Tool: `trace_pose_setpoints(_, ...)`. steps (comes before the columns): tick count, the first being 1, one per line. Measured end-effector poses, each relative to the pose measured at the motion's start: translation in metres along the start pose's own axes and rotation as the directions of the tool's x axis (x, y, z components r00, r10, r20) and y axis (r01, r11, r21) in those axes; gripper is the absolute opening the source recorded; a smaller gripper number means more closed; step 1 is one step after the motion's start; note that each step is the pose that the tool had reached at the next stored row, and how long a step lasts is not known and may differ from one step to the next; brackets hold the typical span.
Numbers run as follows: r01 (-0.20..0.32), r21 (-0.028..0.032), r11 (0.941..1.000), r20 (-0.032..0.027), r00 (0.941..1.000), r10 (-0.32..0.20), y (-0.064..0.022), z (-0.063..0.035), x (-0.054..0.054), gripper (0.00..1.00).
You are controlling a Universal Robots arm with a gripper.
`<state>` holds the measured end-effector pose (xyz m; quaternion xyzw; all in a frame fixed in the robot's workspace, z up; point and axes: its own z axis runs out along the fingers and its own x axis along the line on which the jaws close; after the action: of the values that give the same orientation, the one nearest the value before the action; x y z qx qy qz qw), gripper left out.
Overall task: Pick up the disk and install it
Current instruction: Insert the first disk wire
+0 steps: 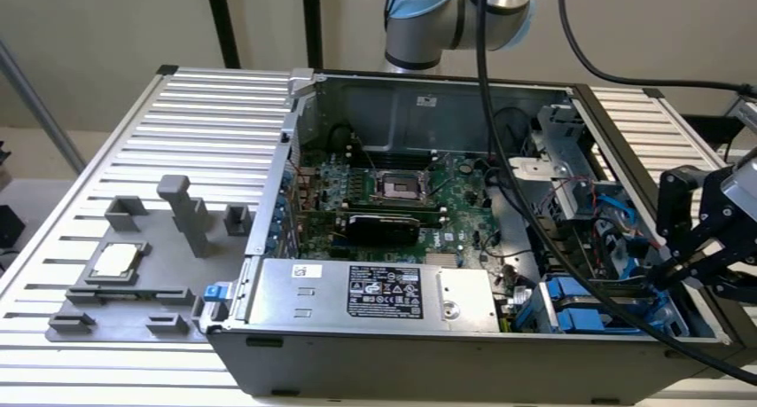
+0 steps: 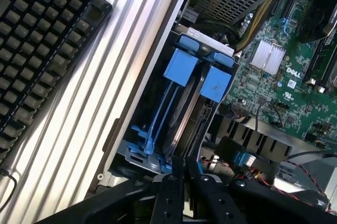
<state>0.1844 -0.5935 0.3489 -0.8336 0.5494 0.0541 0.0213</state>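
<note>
Pincer (image 2: 185, 170) pinches the disk (image 2: 180, 116) edge in the bay (image 2: 124, 155). We should hold it square to the bay, no tilt.

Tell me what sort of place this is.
Probably a robotics lab bench for computer assembly trials: an open desktop computer case with its motherboard exposed lies on a slatted aluminium table, and a robot arm rises beside it.

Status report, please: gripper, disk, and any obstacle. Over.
Gripper shut, tips at the disk's edge. Disk standing on edge in the drive bay. Loose wires beside gripper, not across the disk.
</note>
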Motion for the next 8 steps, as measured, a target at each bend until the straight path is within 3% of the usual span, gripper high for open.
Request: trace_pose_setpoints(8,0.016,-0.0016,0.9999,0.0019,0.9999,-0.016,0.0000,-0.0008,-0.0001,0.11)
